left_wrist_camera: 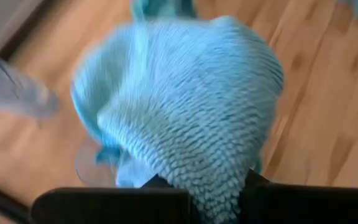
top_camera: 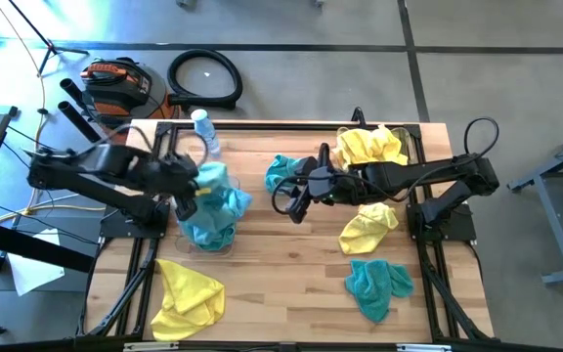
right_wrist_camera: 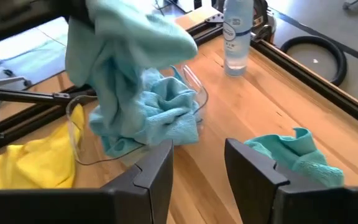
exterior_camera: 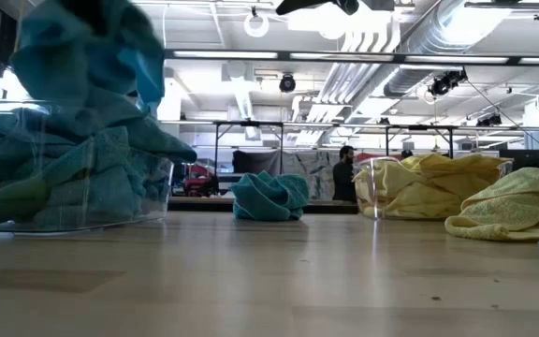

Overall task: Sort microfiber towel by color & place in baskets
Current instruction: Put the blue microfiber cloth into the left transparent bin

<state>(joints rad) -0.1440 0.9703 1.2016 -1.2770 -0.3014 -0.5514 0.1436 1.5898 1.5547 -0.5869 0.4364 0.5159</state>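
the left gripper (top_camera: 186, 200) is gripping a light blue towel (left_wrist_camera: 185, 118) above the left basket (right_wrist_camera: 79, 134); the right gripper (right_wrist_camera: 197, 165), beside that basket, is gaping empty.

Lighting is bright but uneven. In the low view, long ceiling strip lights (exterior_camera: 251, 54) glow white overhead and bleach the upper part of the room. The floor (top_camera: 291, 24) in the high view carries a pale sheen near the top left corner. Shadows on the wooden table (top_camera: 291, 264) are soft and short, sitting close under the cloths. The left wrist view is heavily motion-blurred: the light blue cloth (left_wrist_camera: 179, 112) is smeared at its edges and the table planks behind it are streaked. In the right wrist view the hanging blue cloth (right_wrist_camera: 126, 43) is also blurred, while the water bottle (right_wrist_camera: 236, 34) reads fairly sharp.
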